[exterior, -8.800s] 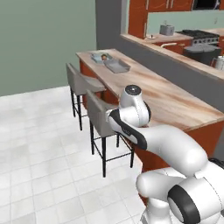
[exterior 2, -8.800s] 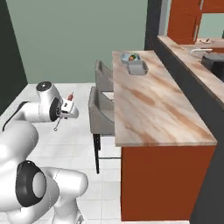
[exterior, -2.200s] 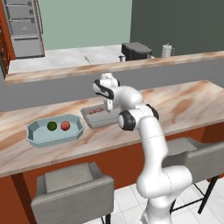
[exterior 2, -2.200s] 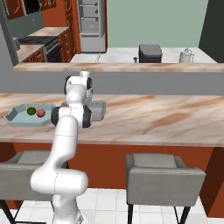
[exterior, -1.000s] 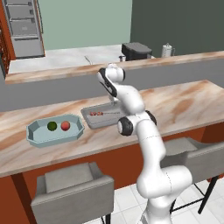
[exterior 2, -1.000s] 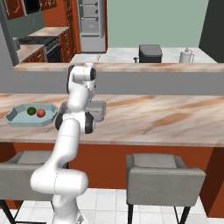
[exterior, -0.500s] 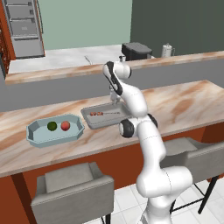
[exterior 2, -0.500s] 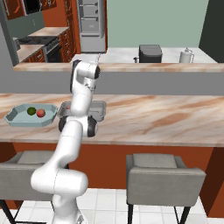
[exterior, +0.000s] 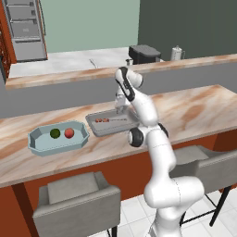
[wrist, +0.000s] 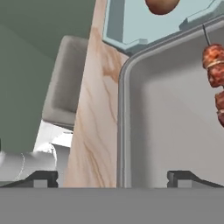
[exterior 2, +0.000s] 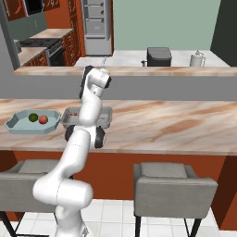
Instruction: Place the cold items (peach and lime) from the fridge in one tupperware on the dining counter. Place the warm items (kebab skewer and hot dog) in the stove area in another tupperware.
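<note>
The dining counter (exterior: 194,109), a long beige-pink marbled slab on a red-brown base, runs across both base views with grey stools tucked under its near edge. Behind it stands the higher grey-fronted ledge (exterior 2: 162,88), and far beyond, the tall grey fridge (exterior: 25,30). The right base view adds the stove area (exterior 2: 44,46) at upper left among red-brown cabinets, which the left base view does not take in.

On the counter lies the light blue tray (exterior: 37,143), eight-sided, holding the lime (exterior: 55,133) and the peach (exterior: 69,133) side by side. Just beside it sits the grey tray (exterior: 111,126), rectangular with rounded corners. From the left base view the kebab skewer (exterior: 105,120) shows as a thin reddish line inside the grey tray; in the right base view the white arm covers much of that tray.

The hand view looks down closely on the grey tray's rounded corner, with the skewer's browned meat chunks (wrist: 214,70) at the right edge and the peach (wrist: 161,5) in the blue tray at the top.

The gripper (wrist: 112,177) hangs above the grey tray, its two dark fingertips (wrist: 40,178) spread wide apart with nothing between them.
</note>
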### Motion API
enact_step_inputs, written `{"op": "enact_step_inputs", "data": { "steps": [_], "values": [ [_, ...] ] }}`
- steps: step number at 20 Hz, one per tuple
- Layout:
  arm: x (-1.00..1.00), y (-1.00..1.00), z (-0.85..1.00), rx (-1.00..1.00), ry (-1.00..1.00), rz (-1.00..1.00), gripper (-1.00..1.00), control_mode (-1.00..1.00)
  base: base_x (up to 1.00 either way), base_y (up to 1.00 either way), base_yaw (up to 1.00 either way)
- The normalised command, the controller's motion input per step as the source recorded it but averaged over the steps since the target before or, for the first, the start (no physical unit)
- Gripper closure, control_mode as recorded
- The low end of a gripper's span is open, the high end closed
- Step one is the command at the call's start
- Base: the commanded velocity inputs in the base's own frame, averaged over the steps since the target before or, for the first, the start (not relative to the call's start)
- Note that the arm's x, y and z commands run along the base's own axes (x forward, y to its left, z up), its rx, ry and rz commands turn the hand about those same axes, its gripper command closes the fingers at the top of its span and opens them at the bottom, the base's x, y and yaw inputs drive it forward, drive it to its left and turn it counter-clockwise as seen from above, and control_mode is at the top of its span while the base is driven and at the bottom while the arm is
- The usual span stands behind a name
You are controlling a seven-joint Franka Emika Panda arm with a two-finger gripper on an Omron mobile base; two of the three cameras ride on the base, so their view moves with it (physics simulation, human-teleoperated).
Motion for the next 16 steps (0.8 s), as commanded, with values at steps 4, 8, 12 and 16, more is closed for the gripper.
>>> {"op": "enact_step_inputs", "data": {
  "steps": [4, 8, 12, 16],
  "values": [
    [-0.52, 0.0, 0.76, 0.01, 0.15, -0.12, -1.0, -1.0, 0.0, 0.0, 0.0],
    [-0.51, 0.0, 0.69, 0.0, 0.13, -0.14, -1.0, -1.0, 0.0, 0.0, 0.0],
    [-0.45, 0.0, 0.66, 0.0, 0.24, -0.22, -1.0, -1.0, 0.0, 0.0, 0.0],
    [-0.55, 0.0, 0.59, 0.01, 0.24, -0.22, -1.0, -1.0, 0.0, 0.0, 0.0]
  ]
}}
